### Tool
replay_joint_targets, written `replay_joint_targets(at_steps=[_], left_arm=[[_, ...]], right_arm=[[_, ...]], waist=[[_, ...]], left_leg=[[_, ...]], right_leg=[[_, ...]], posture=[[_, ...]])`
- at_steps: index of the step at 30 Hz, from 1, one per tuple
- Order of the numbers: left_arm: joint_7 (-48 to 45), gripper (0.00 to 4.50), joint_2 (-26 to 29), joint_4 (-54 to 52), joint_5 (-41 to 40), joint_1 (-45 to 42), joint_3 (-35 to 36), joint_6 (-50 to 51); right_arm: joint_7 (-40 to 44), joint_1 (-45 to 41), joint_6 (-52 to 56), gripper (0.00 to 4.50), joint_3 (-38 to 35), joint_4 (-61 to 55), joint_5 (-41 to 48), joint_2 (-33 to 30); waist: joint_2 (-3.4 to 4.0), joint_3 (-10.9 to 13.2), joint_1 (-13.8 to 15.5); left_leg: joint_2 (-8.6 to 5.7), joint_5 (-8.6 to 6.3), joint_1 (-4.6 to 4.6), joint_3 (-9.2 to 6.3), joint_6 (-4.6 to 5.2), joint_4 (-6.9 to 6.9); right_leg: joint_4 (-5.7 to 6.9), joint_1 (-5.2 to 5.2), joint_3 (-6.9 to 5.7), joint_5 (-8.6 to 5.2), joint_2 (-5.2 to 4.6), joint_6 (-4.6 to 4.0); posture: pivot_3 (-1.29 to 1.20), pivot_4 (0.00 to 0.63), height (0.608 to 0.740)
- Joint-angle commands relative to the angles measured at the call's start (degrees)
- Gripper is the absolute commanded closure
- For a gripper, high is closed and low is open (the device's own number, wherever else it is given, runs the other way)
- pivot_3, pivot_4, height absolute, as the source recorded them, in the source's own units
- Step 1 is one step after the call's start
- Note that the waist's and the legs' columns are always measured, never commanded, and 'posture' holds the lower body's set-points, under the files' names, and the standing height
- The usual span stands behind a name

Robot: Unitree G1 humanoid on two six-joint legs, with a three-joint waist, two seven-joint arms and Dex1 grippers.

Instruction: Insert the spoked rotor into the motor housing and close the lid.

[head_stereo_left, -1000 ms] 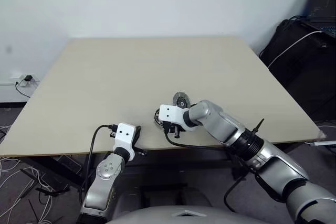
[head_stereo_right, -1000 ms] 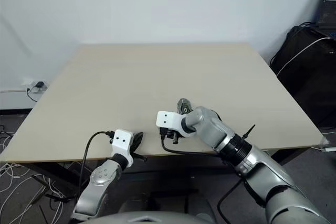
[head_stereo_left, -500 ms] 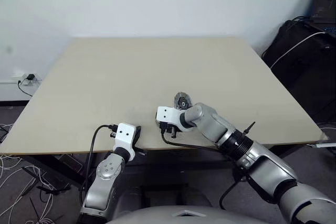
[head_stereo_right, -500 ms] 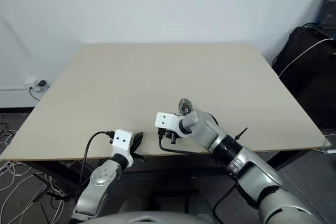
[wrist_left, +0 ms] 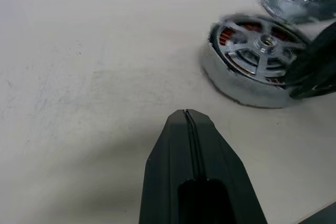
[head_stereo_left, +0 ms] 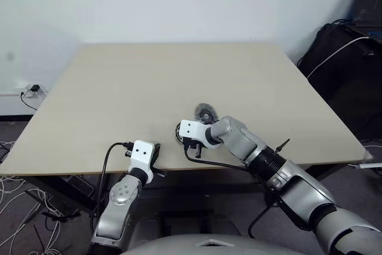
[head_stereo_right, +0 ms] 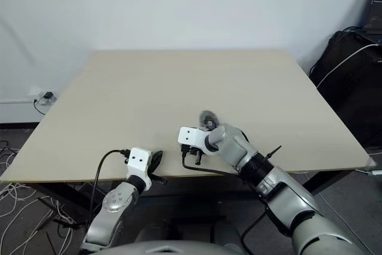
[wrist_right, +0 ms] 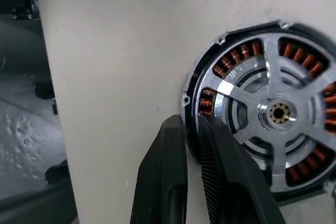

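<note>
- The motor housing (wrist_right: 262, 114) lies near the table's (head_stereo_left: 149, 82) front edge, the spoked rotor (wrist_right: 273, 111) seated over its copper windings.
- The right gripper (wrist_right: 190, 124) pinches the housing's rim wall, one finger outside, one inside.
- The left gripper (wrist_left: 186, 116) is clenched empty, apart from the housing.
- The lid (head_stereo_left: 206, 113) lies just beyond the housing.
- A black bag (head_stereo_left: 343, 58) stands to the right.

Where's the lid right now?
In the left eye view, the lid sits on the table near its front edge, just behind the motor housing and the right gripper, slightly toward the robot's right.
</note>
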Motion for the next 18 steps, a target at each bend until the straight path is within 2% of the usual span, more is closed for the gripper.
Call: replay_joint_targets(at_steps=[1,4,13,18], left_arm=[[0.10,4.50,-0.19,-1.46,-0.19,-0.51,0.18,-1.12],[0.13,4.50,-0.14,-1.47,-0.16,-0.49,0.20,-1.08],[0.13,4.50,-0.24,-1.06,-0.20,-0.67,0.19,-1.17],[-0.05,4.50,-0.36,-0.60,-0.22,-0.63,-0.06,-1.29]], right_arm=[[-0.51,-0.63,0.13,4.40,-1.95,-0.09,-0.84,0.08],[-0.58,-0.53,1.47,4.40,-3.02,-0.36,-0.17,0.80],[-4.45,0.36,14.72,4.40,-9.25,-2.43,2.77,4.56],[-4.47,2.12,21.51,4.40,-10.73,-6.91,5.40,4.23]], waist=[[0.00,0.00,0.01],[-0.01,0.00,0.00],[0.00,0.00,0.08],[0.00,0.00,0.28]], left_leg=[[0.00,0.00,0.00,0.00,0.00,0.00],[0.00,0.00,0.00,0.00,0.00,0.00],[0.02,0.00,-0.04,0.01,0.00,-0.01],[-0.03,-0.01,-0.14,0.00,0.01,-0.01]], right_leg=[[0.00,0.00,0.00,0.00,0.00,0.00],[0.00,-0.01,0.00,0.00,0.00,0.00],[-0.01,-0.03,0.00,0.01,-0.01,-0.02],[-0.04,-0.08,-0.05,0.01,-0.10,-0.02]], posture=[[0.00,0.000,0.740],[0.00,0.000,0.740],[0.00,0.000,0.740],[0.00,0.000,0.740]])
